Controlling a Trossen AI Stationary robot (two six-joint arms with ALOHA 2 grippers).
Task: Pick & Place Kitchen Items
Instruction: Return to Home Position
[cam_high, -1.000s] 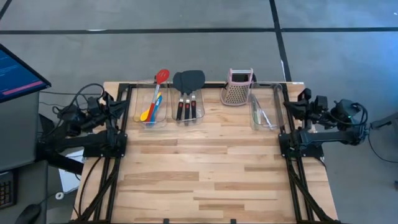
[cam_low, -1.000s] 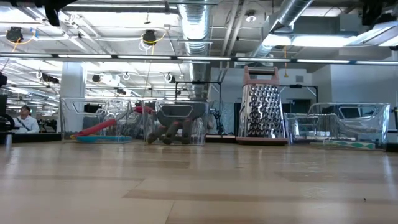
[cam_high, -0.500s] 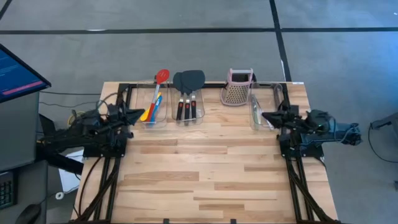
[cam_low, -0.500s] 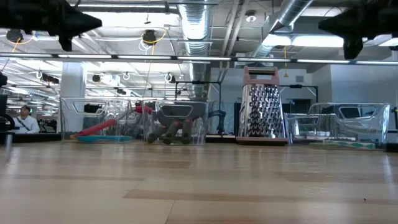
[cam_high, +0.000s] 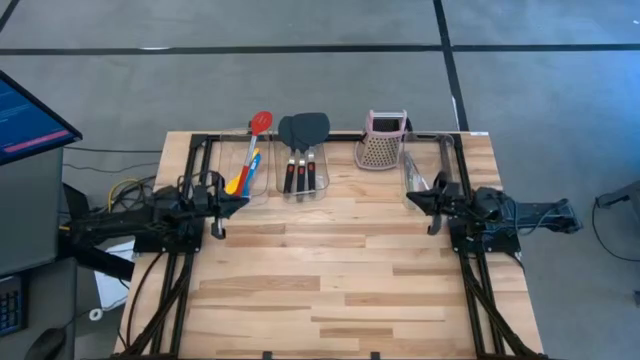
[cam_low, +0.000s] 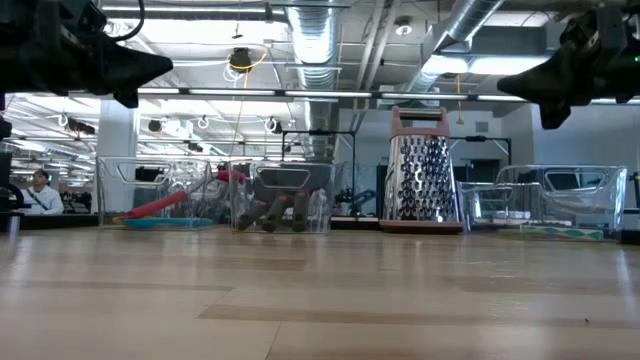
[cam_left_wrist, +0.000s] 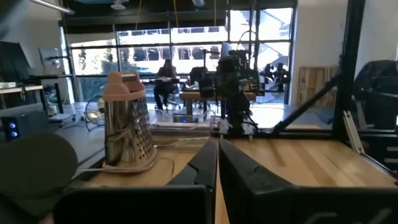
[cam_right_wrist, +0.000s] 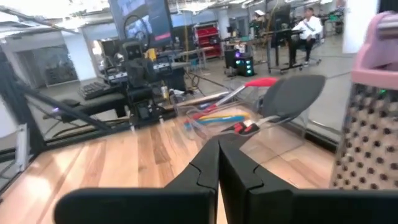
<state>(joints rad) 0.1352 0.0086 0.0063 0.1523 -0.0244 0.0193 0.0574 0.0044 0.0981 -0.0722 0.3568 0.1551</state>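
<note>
From above, three clear plastic bins (cam_high: 326, 172) sit along the far edge of the smooth wooden tabletop (cam_high: 330, 280). The left one holds a red spoon (cam_high: 260, 122) and small yellow and blue spoons (cam_high: 240, 183), the middle one flat black spatulas (cam_high: 303, 130), the right one shiny metal tongs (cam_high: 424, 182). A holey pink-topped metal grater (cam_high: 382, 143) stands between the last two. Seen low, the left gripper (cam_low: 165, 67) and right gripper (cam_low: 503, 85) hang high over the side edges. Each wrist view shows dark fingers (cam_left_wrist: 200, 169) (cam_right_wrist: 205, 165) pressed together, holding nothing.

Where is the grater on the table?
Look along the far edge of the wooden table. The box grater stands between the middle clear bin and the right clear bin. It alone is holed metal with a pink top.
</note>
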